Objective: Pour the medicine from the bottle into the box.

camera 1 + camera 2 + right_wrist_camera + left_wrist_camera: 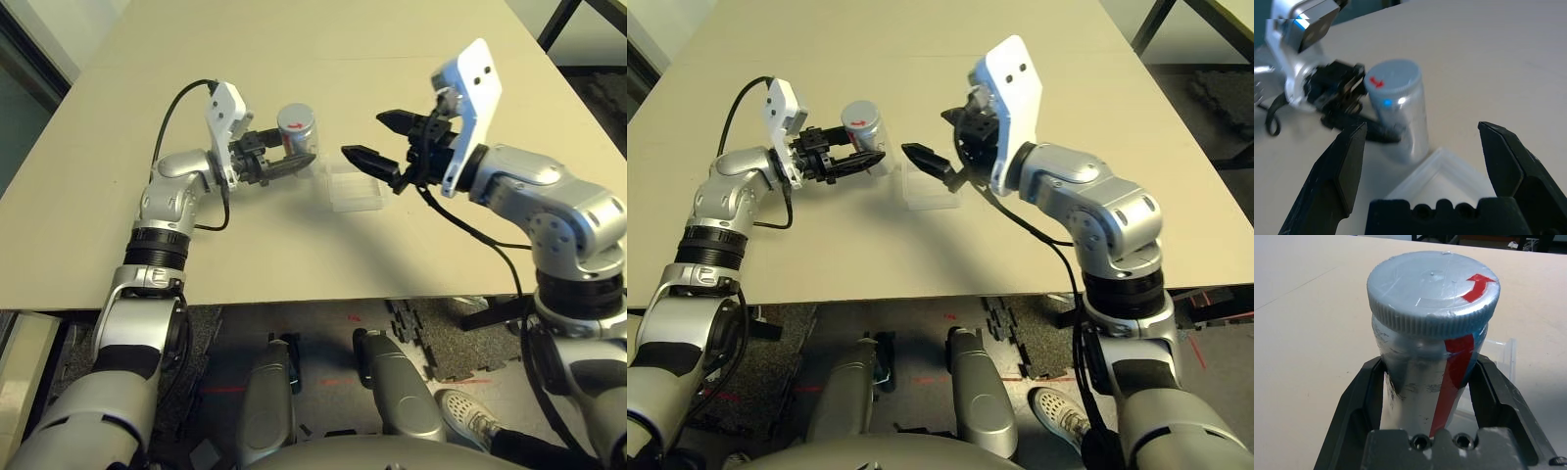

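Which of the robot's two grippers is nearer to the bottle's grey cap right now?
Left. The left gripper is shut on the bottle well below the cap. The right gripper hangs open off to the bottle's side, above the box, touching neither.

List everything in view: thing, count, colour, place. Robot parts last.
bottle: one, silver-grey with red label strip, upright, gripped low on its body, beside the box
cap: one, grey with a red arrow, still on the bottle
box: one, clear plastic, on the table between the two grippers
table: one, beige, under everything
floor mats: dark foam, below the table's near edge
left gripper: one, black fingers, shut on the bottle
right gripper: one, black fingers, open, above the box and pointing toward the bottle
forearms: two, silver, one at each side
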